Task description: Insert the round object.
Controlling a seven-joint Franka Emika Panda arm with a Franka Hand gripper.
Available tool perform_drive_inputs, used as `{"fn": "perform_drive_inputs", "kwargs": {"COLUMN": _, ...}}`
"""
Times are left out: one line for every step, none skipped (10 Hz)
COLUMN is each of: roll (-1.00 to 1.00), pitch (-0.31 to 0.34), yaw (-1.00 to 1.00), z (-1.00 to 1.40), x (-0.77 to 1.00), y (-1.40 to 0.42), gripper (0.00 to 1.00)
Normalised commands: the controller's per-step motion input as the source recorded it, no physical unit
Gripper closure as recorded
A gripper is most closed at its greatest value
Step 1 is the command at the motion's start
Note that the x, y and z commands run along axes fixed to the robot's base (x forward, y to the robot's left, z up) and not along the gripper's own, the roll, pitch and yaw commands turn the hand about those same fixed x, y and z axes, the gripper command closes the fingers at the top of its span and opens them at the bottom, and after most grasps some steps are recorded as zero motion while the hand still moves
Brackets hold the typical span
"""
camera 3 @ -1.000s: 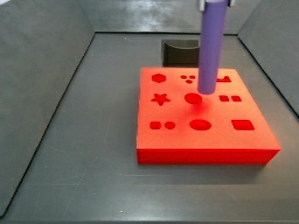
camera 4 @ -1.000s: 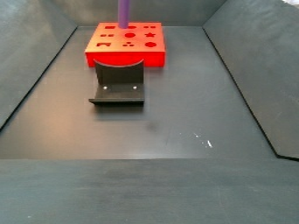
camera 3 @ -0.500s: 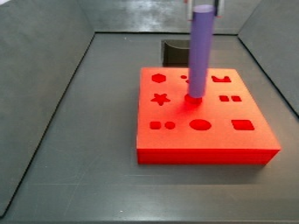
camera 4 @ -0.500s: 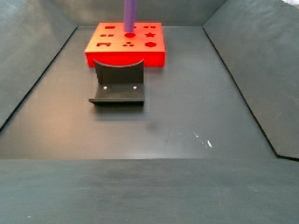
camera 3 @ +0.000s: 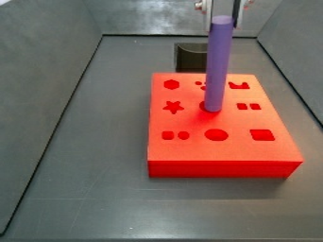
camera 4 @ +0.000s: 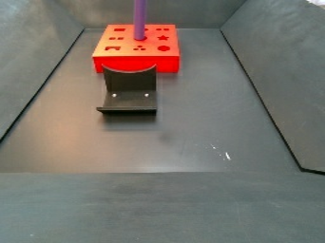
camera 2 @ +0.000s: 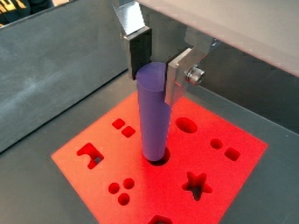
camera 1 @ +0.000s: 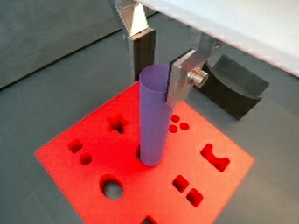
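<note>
The purple-lavender round peg (camera 3: pixel 216 66) is upright with its lower end just above a round hole of the red block (camera 3: pixel 228 156). It shows the same way in both wrist views (camera 1: pixel 152 114) (camera 2: pixel 155 114) and at the far end in a side view (camera 4: pixel 139 19). My gripper (camera 3: pixel 220 8) is directly above it. Its silver fingers flank the peg's top end in both wrist views (camera 1: pixel 162 74) (camera 2: pixel 160 70). The jaws are closed on the peg's top and hold it up. The block has several other shaped holes.
The dark fixture (camera 4: pixel 127 95) stands on the floor a little apart from the red block (camera 4: pixel 127 62). It also shows behind the block in a side view (camera 3: pixel 190 52) and in a wrist view (camera 1: pixel 233 83). Grey walls enclose the dark floor (camera 4: pixel 191 161).
The peg has moved left over the round hole and come down lower. The gripper's fingers are still closed on its top.
</note>
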Motion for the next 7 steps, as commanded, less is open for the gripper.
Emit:
{"fn": "perform_drive_inputs", "kwargs": {"roll": 0.0, "pitch": 0.0, "yaw": -0.17, "z": -0.04, "x": -0.32, "y": 0.0, "gripper": 1.0}}
{"fn": "perform_drive_inputs", "kwargs": {"roll": 0.0, "pitch": 0.0, "yaw": -0.15, "z": -0.05, "x": -0.21, "y": 0.0, "gripper": 1.0}}
{"fn": "perform_drive_inputs", "kwargs": {"roll": 0.0, "pitch": -0.001, "yaw": -0.07, "z": -0.08, "x": -0.01, "y": 0.0, "gripper": 1.0}}
{"fn": "perform_drive_inputs", "kwargs": {"roll": 0.0, "pitch": 0.0, "yaw": -0.01, "z": -0.21, "x": 0.13, "y": 0.0, "gripper": 1.0}}
{"fn": "perform_drive_inputs", "kwargs": {"roll": 0.11, "pitch": 0.227, "yaw": 0.0, "z": -0.47, "x": 0.45, "y": 0.0, "gripper": 1.0}}
{"fn": "perform_drive_inputs", "kwargs": {"roll": 0.11, "pitch": 0.331, "yaw": -0.09, "z": -0.52, "x": 0.6, "y": 0.0, "gripper": 1.0}}
{"fn": "perform_drive_inputs", "kwargs": {"roll": 0.07, "pitch": 0.359, "yaw": -0.21, "z": -0.48, "x": 0.58, "y": 0.01, "gripper": 1.0}}
